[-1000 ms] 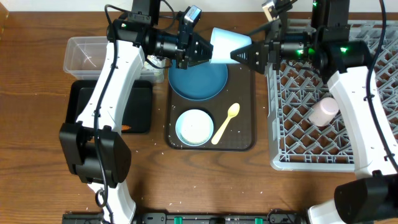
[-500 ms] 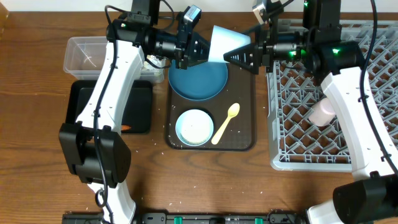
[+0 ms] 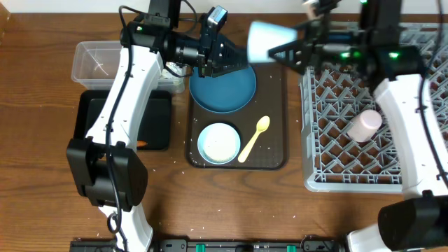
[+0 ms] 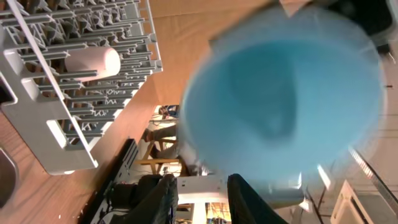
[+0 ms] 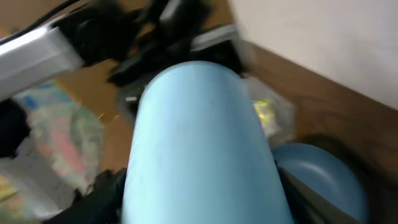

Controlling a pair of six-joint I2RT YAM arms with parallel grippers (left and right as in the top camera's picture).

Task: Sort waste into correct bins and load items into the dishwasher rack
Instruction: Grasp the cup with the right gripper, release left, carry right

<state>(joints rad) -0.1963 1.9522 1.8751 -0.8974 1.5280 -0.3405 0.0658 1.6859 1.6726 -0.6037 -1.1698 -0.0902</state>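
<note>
step: loading light blue cup [image 3: 262, 40] into dishwasher rack [image 3: 336, 150] | right pincer [image 3: 281, 50] clamped on cup, held aloft just outside rack's edge | left pincer [image 4: 202, 185] part-open, empty | next: likely carry over rack, lower between pegs

A light blue cup [image 3: 264, 40] is seen at the far end of the dark brown tray [image 3: 274, 105], on which a deeper blue plate [image 3: 224, 92], a white bowl [image 3: 219, 143] and a pale yellow spoon [image 3: 254, 138] are laid. Right of that tray, a grey lattice rack [image 3: 329, 162] is seen with a pale pink cup [image 3: 365, 126]; left of it, a black tray [image 3: 89, 126].
</note>
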